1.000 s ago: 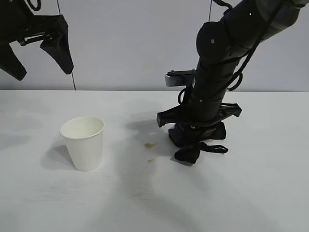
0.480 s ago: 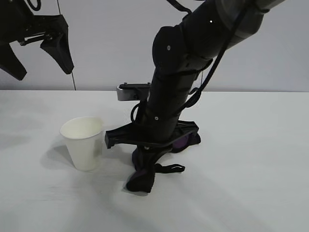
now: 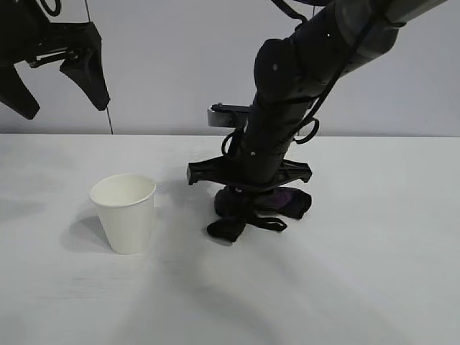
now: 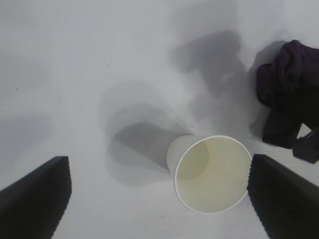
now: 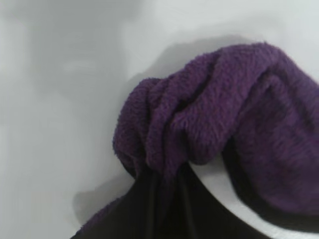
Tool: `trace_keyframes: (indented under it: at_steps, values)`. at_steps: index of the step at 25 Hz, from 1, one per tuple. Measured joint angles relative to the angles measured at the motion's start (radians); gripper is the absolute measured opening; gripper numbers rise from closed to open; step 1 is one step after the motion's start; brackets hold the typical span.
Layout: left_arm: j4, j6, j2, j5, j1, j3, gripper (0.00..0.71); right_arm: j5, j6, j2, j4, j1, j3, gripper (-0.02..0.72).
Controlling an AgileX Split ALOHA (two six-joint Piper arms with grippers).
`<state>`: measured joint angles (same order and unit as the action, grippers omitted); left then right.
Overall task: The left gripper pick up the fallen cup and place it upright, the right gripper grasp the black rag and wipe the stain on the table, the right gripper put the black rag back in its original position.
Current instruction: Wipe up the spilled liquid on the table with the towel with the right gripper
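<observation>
Covering the stain entirely, the black rag (image 3: 260, 208) lay bunched on the table (image 3: 374, 244), pinched by the closed right gripper (image 3: 248, 205); the left gripper (image 3: 54, 90) hung wide open, empty, above the upright cup (image 3: 124, 213).

The cup (image 4: 213, 174) stands upright on the white table (image 4: 75, 74), its open mouth showing, between the left gripper's (image 4: 159, 199) two dark, widely parted fingers (image 4: 35, 199). The black rag (image 4: 286, 97) lies near it.

A plain white tapered paper cup (image 3: 124, 213) stands upright at left; right of it, a bunched black-and-purple cloth rag (image 3: 260, 208) lies on the white table (image 3: 374, 259).
</observation>
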<state>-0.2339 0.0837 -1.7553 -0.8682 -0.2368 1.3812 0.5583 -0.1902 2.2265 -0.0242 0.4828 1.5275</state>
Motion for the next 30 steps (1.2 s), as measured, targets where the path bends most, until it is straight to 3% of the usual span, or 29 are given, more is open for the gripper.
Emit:
trace_keyframes:
  at_steps: [6,10,18,23,30]
  values:
    - [0.000,0.000,0.000,0.000,0.000,0.000,0.693,0.011,0.023,0.001,0.016,-0.006,0.004,0.041]
    - [0.000,0.000,0.000,0.000,0.000,0.000,0.693,0.046,0.063,0.001,0.008,0.057,0.005,0.041]
    - [0.000,0.000,0.000,-0.021,0.000,0.000,0.693,0.132,0.073,-0.006,-0.010,0.155,0.007,0.041]
    - [0.000,0.000,0.000,-0.023,0.000,0.000,0.693,0.181,0.053,-0.027,-0.027,0.103,-0.004,0.041]
    - [0.000,0.000,0.000,-0.023,0.000,0.000,0.693,0.229,0.052,-0.066,-0.005,-0.022,-0.041,0.041]
